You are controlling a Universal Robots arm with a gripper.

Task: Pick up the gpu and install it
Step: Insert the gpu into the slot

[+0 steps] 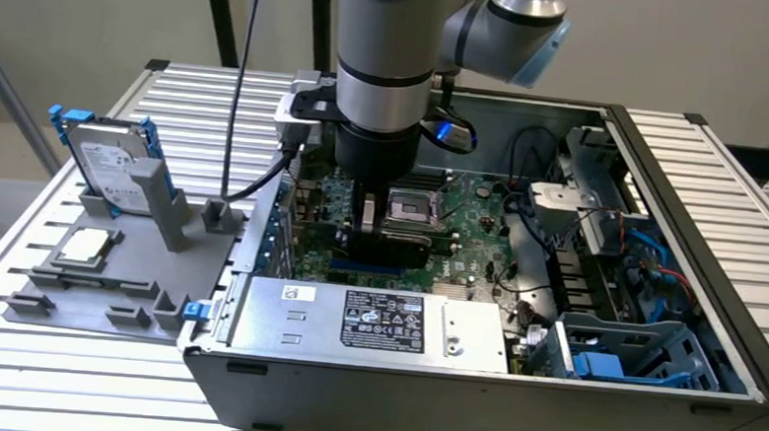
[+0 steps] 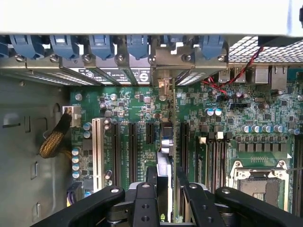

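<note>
gripper (image 2: 165, 189) is down inside the pc case (image 1: 482, 379), fingers (image 2: 144, 198) partly closed, clamped on the gpu's (image 2: 164, 156) top edge. card stands upright, edge-on, between them over the motherboard (image 2: 227, 137) slots, bracket at the rear wall. pickup done; can't tell if it's fully seated.

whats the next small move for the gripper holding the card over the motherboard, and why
Probably press straight down: the gripper grips the thin green-and-black gpu card edge-on, its silver bracket at the case's rear wall, along a black slot on the green motherboard.
</note>
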